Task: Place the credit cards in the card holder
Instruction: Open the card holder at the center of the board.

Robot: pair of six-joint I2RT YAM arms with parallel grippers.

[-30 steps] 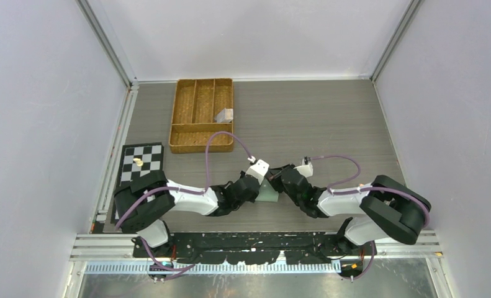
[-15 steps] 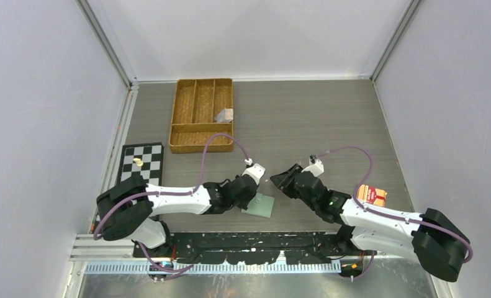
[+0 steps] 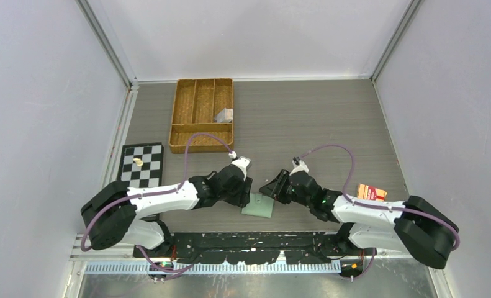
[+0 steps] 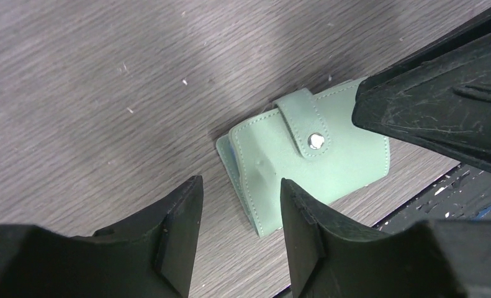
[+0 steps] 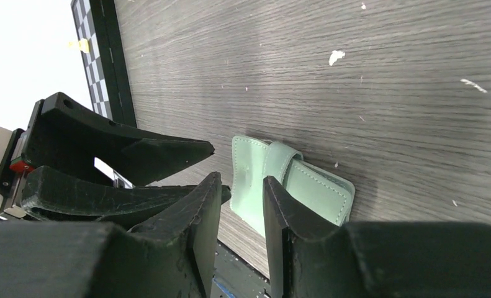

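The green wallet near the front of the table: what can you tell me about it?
The card holder is a small sage-green folding wallet, leather-like with stitched edges. A strap wraps over its front and is fastened by a silver snap button, so it is closed. It lies flat on the grey wood-grain table, near the front edge, between the left claw and the right claw. Both claws are open and close by; neither grips it.

A grey wood-grain table (image 3: 305,118) carries a closed green card holder (image 3: 258,206) near its front edge, a woven tray (image 3: 174,124), a checkerboard (image 3: 142,162) and a red packet (image 3: 371,192)
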